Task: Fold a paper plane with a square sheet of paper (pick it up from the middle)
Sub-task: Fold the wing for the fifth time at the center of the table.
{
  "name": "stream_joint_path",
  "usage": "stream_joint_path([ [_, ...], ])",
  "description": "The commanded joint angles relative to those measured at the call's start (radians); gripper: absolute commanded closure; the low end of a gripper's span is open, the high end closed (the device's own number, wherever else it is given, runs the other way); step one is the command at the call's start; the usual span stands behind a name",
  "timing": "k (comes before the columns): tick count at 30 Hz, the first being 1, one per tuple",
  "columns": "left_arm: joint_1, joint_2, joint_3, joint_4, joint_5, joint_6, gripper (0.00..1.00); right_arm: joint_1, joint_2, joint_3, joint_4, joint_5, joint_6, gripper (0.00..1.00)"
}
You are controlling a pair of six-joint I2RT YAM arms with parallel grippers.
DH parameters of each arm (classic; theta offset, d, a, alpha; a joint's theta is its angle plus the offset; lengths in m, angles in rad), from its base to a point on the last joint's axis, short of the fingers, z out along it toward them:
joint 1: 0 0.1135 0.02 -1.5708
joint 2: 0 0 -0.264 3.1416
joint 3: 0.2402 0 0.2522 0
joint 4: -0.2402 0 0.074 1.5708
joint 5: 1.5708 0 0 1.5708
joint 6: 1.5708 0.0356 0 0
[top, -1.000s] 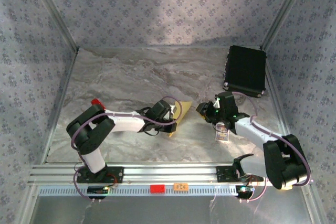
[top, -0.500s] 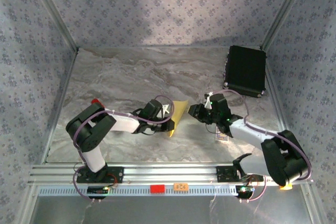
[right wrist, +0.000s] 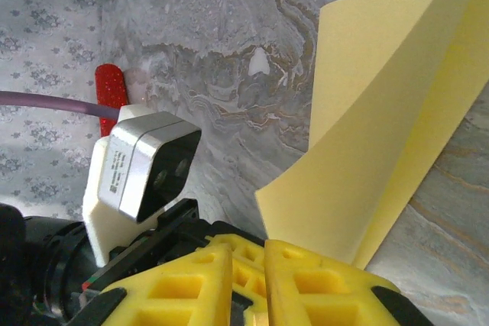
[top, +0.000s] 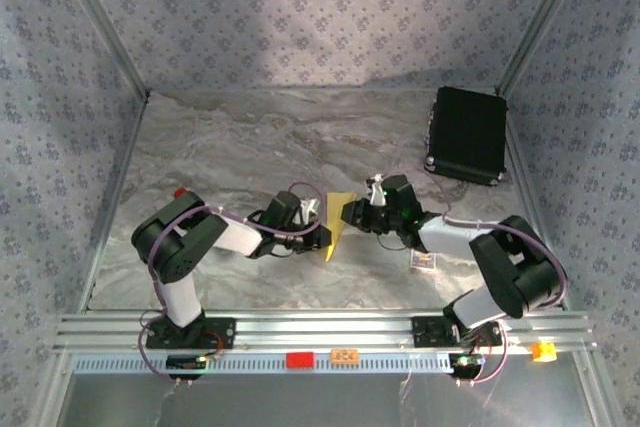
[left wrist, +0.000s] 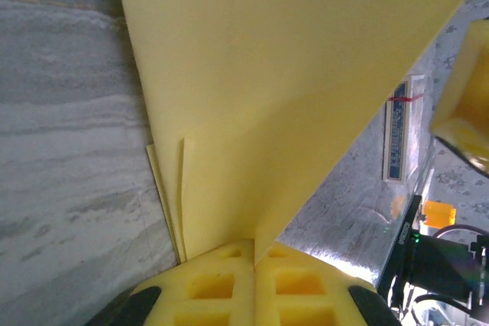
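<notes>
Left gripper (left wrist: 254, 256): clamped on square sheet of paper (left wrist: 290, 74).
Right gripper (right wrist: 263, 257): narrow slit (pinch unclear).
Sheet bearing: 9 o'clock off right tips; long axis 12–6.

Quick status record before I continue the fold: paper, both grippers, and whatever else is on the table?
paper: square sheet of paper, yellow, folded into layers, between the two grippers
left gripper: shut on the sheet's folded edge
right gripper: fingers close together at the sheet's other side; grip not confirmable
other items: black case far right corner; small card beside the right arm; red object on the left
</notes>
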Motion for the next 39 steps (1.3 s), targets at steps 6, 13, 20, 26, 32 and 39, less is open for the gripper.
stream_joint_path([
  [6,0.011,0.005,-0.053,0.102,0.005,-0.077,1.0,0.007,0.116,0.063,0.08,-0.077,-0.001,0.81],
  [13,0.018,0.009,-0.079,0.139,-0.014,-0.128,1.0,0.002,0.182,0.078,0.117,-0.098,0.01,0.82],
  [20,0.028,0.015,-0.1,0.158,-0.028,-0.167,1.0,-0.003,0.208,0.086,0.13,-0.111,0.014,0.82],
  [26,0.036,0.031,-0.112,0.188,-0.033,-0.204,1.0,-0.006,0.24,0.092,0.152,-0.126,0.022,0.82],
  [32,0.037,0.038,-0.118,0.204,-0.033,-0.216,1.0,-0.011,0.272,0.102,0.176,-0.144,0.03,0.82],
  [39,0.04,0.035,-0.129,0.206,-0.05,-0.225,1.0,-0.014,0.295,0.11,0.182,-0.151,0.031,0.82],
])
